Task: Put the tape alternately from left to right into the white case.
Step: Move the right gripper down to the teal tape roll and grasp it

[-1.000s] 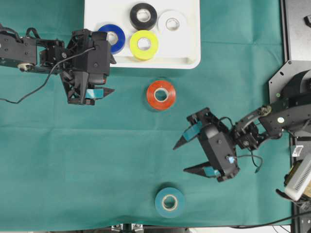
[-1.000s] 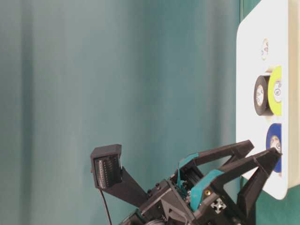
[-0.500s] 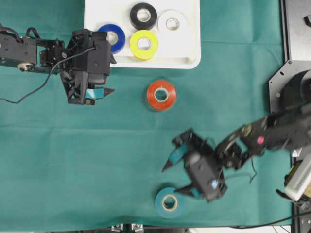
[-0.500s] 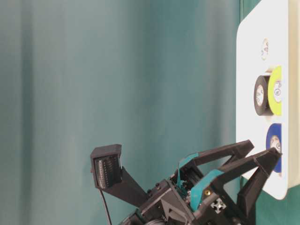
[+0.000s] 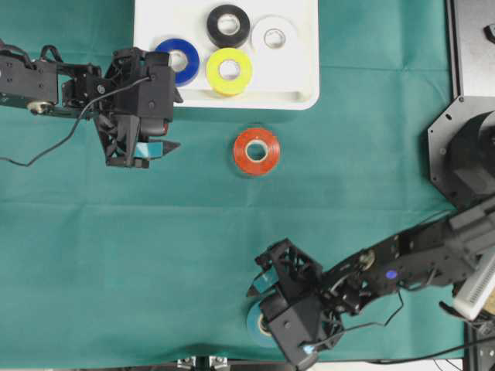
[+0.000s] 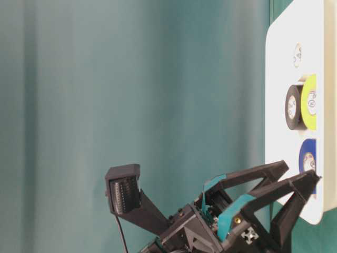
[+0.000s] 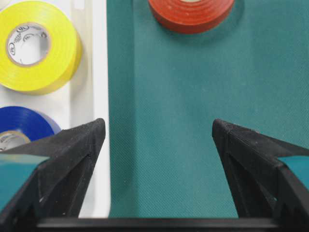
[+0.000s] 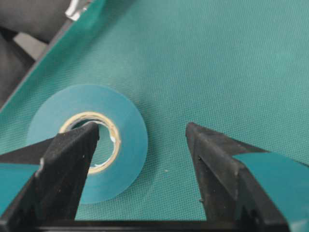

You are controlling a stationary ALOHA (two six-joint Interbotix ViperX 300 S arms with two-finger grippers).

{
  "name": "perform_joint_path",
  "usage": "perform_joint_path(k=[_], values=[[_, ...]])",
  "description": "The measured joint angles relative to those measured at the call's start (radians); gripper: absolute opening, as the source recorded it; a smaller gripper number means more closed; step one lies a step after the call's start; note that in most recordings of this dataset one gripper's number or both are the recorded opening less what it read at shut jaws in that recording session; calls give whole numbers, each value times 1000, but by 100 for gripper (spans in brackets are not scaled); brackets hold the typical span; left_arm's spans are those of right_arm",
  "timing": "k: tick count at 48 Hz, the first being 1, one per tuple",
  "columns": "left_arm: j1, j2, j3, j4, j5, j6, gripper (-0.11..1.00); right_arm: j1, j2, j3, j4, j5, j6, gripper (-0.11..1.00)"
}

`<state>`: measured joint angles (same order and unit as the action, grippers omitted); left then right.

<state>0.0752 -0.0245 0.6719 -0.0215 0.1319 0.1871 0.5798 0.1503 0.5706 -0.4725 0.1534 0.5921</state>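
Observation:
The white case (image 5: 302,93) at the table's back holds the blue (image 5: 179,60), black (image 5: 228,25), white (image 5: 274,35) and yellow (image 5: 229,70) tape rolls. A red roll (image 5: 257,151) lies on the cloth in front of it. My left gripper (image 5: 176,120) hangs open and empty by the case's front left corner (image 7: 99,72). My right gripper (image 8: 142,128) is open, low over the teal roll (image 8: 128,145). One finger sits over the roll's core hole and the other stands outside its wall. From overhead the right gripper (image 5: 257,305) covers most of that teal roll (image 5: 253,325).
The teal roll lies close to the table's front edge (image 8: 43,58). Grey and black equipment (image 5: 472,46) stands along the right side. Green cloth (image 5: 116,247) covers the table between the case and the front edge.
My right gripper has swung from mid-table toward the front edge and come down over the teal roll, still open. The left arm has hardly moved.

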Motion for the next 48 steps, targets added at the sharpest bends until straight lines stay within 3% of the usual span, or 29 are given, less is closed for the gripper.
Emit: perform_joint_path(k=[37,43,48], values=[[-25,-2,12,-2,0,-2,66,5,72,-20,8,23,2,75],[-23,0,12,-2,0,-2,66,8,72,-17,8,21,5,67],[-23,0,12,-2,0,-2,66,9,71,-15,8,20,3,47]])
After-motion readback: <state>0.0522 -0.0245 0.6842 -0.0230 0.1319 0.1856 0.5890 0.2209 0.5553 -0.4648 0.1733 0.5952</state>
